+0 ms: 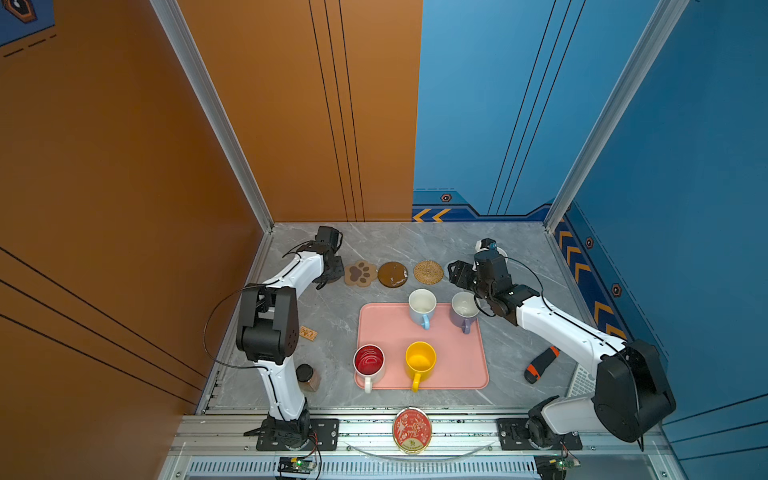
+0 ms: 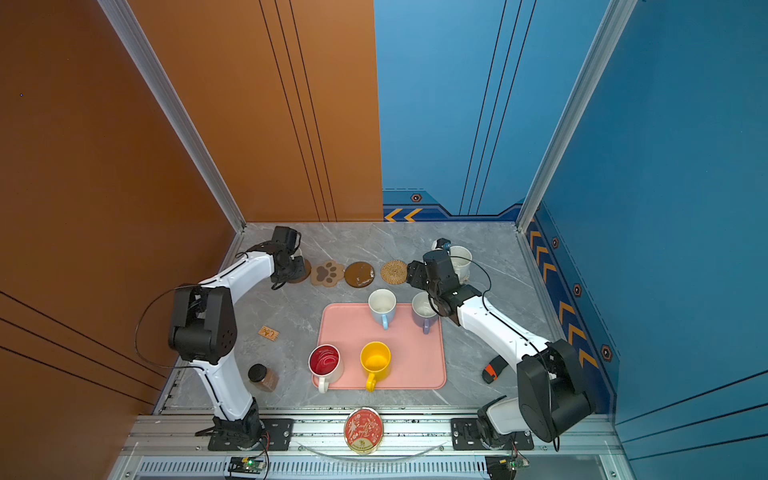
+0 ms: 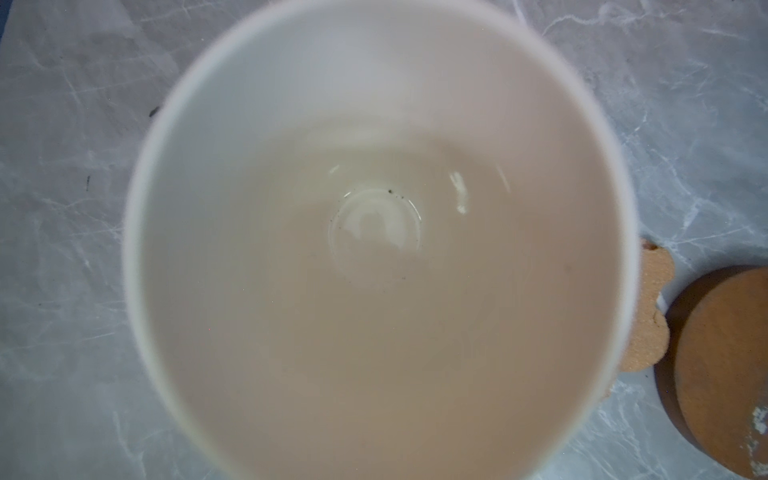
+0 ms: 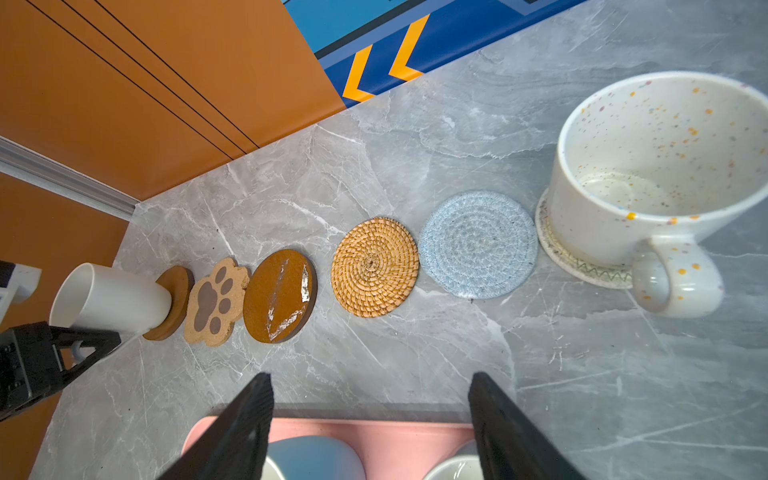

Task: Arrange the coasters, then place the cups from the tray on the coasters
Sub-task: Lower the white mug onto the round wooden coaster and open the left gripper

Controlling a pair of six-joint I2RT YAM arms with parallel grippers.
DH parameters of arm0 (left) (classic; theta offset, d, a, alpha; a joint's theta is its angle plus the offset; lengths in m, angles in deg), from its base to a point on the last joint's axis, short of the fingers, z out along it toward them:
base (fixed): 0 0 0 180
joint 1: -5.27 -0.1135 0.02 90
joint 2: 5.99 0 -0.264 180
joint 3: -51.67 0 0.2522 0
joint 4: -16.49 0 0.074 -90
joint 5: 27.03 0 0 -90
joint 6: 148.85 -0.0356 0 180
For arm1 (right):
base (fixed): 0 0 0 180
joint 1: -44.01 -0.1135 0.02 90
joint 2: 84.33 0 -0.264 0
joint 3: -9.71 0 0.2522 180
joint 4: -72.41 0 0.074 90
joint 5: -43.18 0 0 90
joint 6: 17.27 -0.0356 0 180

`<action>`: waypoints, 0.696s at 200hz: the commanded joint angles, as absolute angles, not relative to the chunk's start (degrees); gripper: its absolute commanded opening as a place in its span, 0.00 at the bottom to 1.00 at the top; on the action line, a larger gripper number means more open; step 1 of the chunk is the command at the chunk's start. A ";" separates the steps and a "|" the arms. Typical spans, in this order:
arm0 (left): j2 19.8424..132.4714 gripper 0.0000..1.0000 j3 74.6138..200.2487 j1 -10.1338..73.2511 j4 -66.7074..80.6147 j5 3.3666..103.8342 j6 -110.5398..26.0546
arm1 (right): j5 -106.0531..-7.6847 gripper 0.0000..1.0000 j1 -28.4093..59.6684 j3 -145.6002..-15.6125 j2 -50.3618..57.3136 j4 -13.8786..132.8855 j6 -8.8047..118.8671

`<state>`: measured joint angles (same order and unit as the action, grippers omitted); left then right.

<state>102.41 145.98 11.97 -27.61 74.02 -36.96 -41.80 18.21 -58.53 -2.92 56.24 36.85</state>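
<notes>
A row of coasters lies along the back: a brown disc (image 4: 176,286), the paw print (image 1: 361,273), a second brown disc (image 1: 392,274), the rattan round (image 1: 428,272), the blue-grey round (image 4: 478,245) and the cream one (image 4: 582,264). The speckled cup (image 4: 648,183) stands on the cream coaster. The white cup (image 4: 112,297) rests on the leftmost disc, with my left gripper (image 1: 328,274) shut at its handle. My right gripper (image 4: 370,378) hangs open and empty over the far rim of the pink tray (image 1: 386,332). The tray holds the light blue (image 1: 422,305), lavender (image 1: 463,309), red-lined (image 1: 368,361) and yellow (image 1: 420,359) cups.
A dark-lidded jar (image 1: 307,376) and a small tan card (image 1: 308,333) sit left of the tray. An orange-and-black tool (image 1: 540,363) lies to its right. A red-and-gold tin (image 1: 412,430) rests on the front rail. Walls close in on three sides.
</notes>
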 commanded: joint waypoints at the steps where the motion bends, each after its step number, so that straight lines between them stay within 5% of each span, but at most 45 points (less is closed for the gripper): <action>1: 102.61 0.00 148.40 11.37 -25.22 74.18 -36.61 | -42.90 0.73 18.43 -60.04 -2.21 56.27 37.57; 104: 103.01 0.00 147.75 11.33 -25.22 74.99 -35.39 | -43.32 0.73 18.41 -60.35 -2.00 55.93 37.79; 139: 102.75 0.12 147.64 11.33 -25.55 74.91 -35.33 | -43.16 0.73 18.44 -60.16 -2.58 55.75 37.85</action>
